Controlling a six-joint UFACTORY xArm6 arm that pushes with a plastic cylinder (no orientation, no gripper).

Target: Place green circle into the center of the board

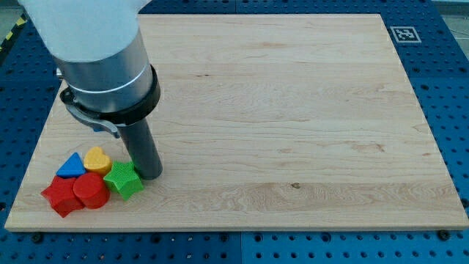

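Observation:
No green circle shows in this view; the arm's wide body hides part of the board at the view's upper left. The only green block I see is a green star near the board's lower left corner. My tip rests on the wooden board, right beside the green star's right edge, touching it or nearly so. The rod rises from there into the grey arm body.
A cluster sits left of the green star: a yellow heart, a blue triangle, a red circle and a red star. A black-and-white marker tag is at the board's top right corner.

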